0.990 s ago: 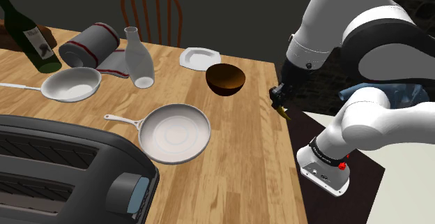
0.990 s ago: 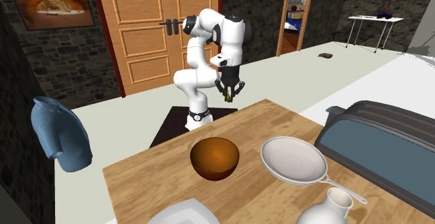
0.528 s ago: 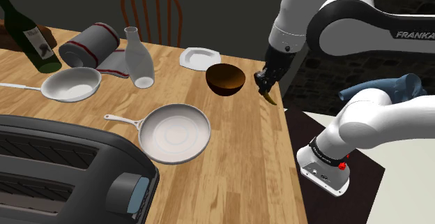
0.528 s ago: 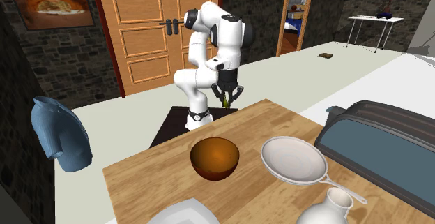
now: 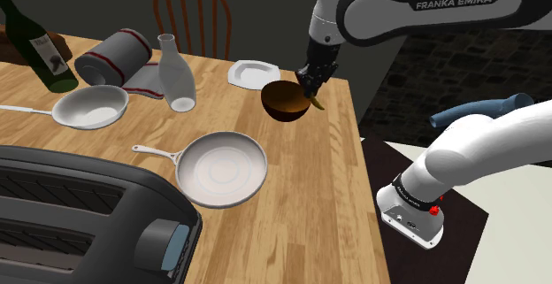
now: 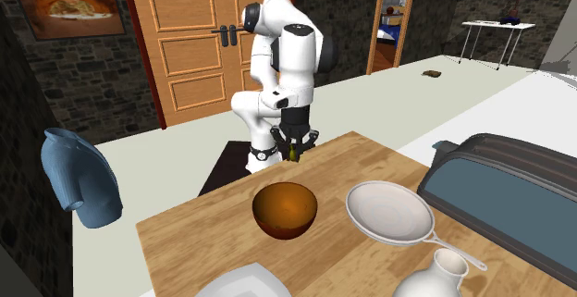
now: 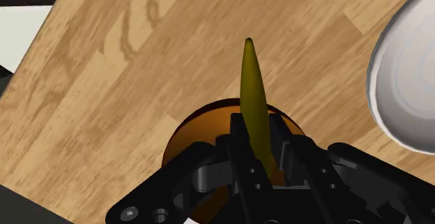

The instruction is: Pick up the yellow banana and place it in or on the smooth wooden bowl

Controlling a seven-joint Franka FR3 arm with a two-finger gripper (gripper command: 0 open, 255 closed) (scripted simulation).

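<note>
One slim yellow banana (image 7: 252,97) is clamped between the black jaws, above the rim of the smooth brown wooden bowl (image 5: 281,105). Carry step; next: centre, lower, release.

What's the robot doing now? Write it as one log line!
phase: carry | end effector: shut on banana | banana: in air above bowl | bowl: on table

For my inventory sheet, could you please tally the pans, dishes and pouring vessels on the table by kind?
Pans: 2, the larger pan and the smaller pan
Bowls: 1, the brown bowl
Plates: 1, the white plate
Bottles: 1, the dark bottle
Carafes: 1, the white carafe
Total: 6
Not counted: the banana clasped in the gripper
</note>
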